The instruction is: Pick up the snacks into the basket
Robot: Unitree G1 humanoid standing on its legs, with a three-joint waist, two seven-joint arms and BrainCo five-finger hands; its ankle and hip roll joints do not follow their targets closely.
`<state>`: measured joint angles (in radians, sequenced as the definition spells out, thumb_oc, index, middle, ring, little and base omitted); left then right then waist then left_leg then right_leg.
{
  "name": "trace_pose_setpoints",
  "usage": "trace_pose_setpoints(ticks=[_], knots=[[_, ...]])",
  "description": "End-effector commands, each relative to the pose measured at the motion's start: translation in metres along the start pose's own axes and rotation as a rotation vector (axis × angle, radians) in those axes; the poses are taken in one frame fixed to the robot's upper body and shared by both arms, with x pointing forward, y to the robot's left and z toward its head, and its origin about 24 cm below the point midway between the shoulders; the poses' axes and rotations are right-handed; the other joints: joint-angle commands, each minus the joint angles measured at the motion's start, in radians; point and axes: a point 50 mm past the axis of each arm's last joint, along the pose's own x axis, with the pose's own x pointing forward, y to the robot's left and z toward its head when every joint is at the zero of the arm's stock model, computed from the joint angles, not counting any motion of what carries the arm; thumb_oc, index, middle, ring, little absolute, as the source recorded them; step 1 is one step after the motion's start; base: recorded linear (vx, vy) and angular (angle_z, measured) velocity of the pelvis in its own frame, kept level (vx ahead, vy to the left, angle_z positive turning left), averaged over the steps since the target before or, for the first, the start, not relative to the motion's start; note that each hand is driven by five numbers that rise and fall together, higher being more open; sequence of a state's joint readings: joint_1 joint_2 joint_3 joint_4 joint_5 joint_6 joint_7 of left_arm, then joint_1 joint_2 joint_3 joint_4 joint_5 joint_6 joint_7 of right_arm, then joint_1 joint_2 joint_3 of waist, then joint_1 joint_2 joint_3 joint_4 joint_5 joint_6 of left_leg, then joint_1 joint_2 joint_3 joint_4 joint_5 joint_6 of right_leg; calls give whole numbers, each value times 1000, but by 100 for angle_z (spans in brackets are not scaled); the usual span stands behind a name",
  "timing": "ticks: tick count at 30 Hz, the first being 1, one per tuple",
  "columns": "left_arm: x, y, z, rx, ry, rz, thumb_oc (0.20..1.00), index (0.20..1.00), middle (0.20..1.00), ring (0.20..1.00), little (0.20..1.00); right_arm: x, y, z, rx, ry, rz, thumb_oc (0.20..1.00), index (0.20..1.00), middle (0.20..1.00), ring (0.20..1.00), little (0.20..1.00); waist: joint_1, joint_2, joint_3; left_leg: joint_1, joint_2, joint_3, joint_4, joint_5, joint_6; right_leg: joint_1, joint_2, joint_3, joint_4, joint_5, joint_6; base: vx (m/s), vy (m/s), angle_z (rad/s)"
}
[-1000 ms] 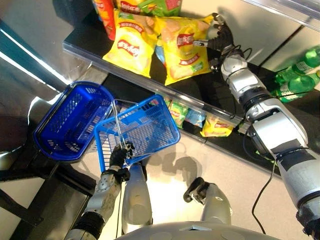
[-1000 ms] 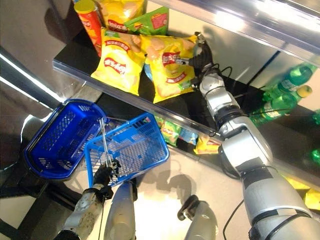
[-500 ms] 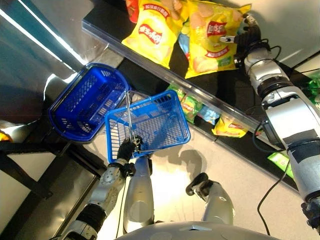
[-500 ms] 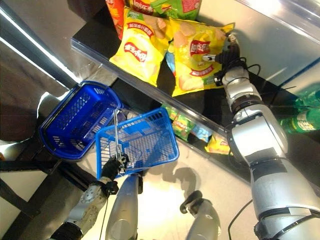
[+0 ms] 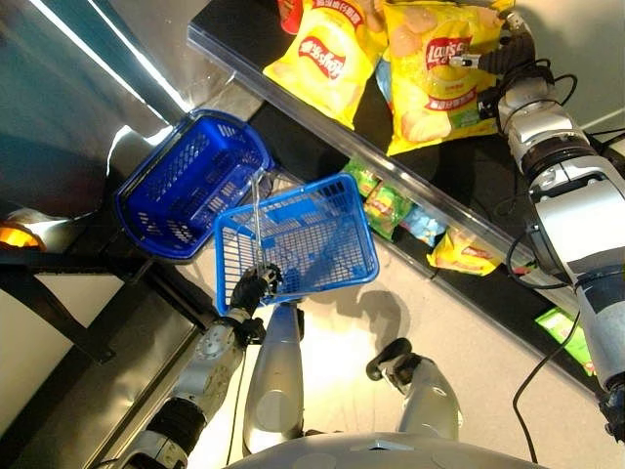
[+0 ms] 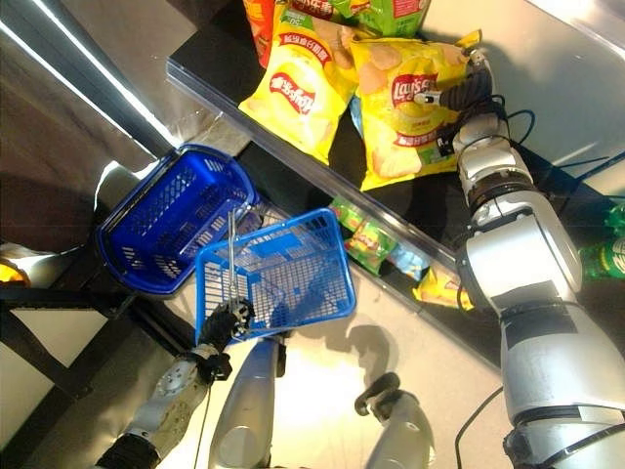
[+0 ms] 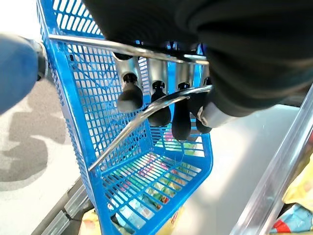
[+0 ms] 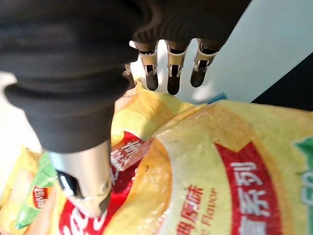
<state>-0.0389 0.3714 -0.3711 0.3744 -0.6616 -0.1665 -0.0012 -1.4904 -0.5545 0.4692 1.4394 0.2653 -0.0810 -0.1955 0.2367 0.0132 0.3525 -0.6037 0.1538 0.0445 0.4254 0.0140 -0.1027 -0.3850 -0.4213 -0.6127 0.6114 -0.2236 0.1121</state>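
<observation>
Where chip bags point(image 5: 435, 73) lie, black shelf point(image 5: 430, 166).

My head camera swings, so the whole scene slides across both eye views; the shelf point(image 5: 322, 122) and the dark blue basket point(image 5: 190, 181) only appear to shift. Against the shelf, my right hand point(image 5: 508, 57) is now a little further along the top edge of the yellow chip bag point(image 5: 435, 73), thumb over its front and fingers point(image 8: 168, 73) behind the top. My left hand point(image 5: 256, 286) and the light blue basket point(image 5: 298, 244) drift up-frame together.
</observation>
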Motion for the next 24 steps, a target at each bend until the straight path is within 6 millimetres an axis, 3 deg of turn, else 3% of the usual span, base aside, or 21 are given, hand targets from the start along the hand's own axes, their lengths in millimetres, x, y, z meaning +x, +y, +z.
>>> trace_pose_setpoints(ticks=[1,5,7,8,9,24], knots=[[1,-23,30,11,-148,-136,200,200,200,200,200,5,-20,44,56,-129,-37,1000,1000,1000,1000,1000,29,17,-22,0,-21,13,36,-75,30,-11,27,18,-19,86,58,-7,-5,9],[1,-22,30,15,-146,-135,200,200,200,200,200,5,-21,41,53,-112,-43,1000,1000,1000,1000,1000,36,19,-25,0,-28,5,36,-75,34,-7,25,15,-20,88,60,-14,-7,11],[1,-22,32,18,-152,-143,200,200,200,200,200,5,-25,37,63,-97,-53,868,868,868,868,868,42,24,-27,-1,-36,-2,32,-73,36,-4,20,11,-19,89,62,-18,-19,11],[0,-22,32,22,-153,-151,200,200,200,200,200,5,-29,35,61,-88,-61,511,511,511,511,511,47,28,-28,-3,-40,-5,33,-72,36,-1,16,3,-16,89,64,-8,-8,7],[0,-22,32,22,-153,-151,200,200,200,200,200,5,-29,35,61,-88,-62,225,225,225,225,225,47,29,-28,-4,-41,-5,33,-72,36,-1,16,2,-15,89,64,-9,-4,11],[1,-22,36,31,-158,-167,200,200,200,200,200,5,-46,15,17,-32,-120,200,200,200,200,200,47,28,-39,-3,-42,-6,49,-82,43,2,8,-2,-8,91,70,-4,3,6]])
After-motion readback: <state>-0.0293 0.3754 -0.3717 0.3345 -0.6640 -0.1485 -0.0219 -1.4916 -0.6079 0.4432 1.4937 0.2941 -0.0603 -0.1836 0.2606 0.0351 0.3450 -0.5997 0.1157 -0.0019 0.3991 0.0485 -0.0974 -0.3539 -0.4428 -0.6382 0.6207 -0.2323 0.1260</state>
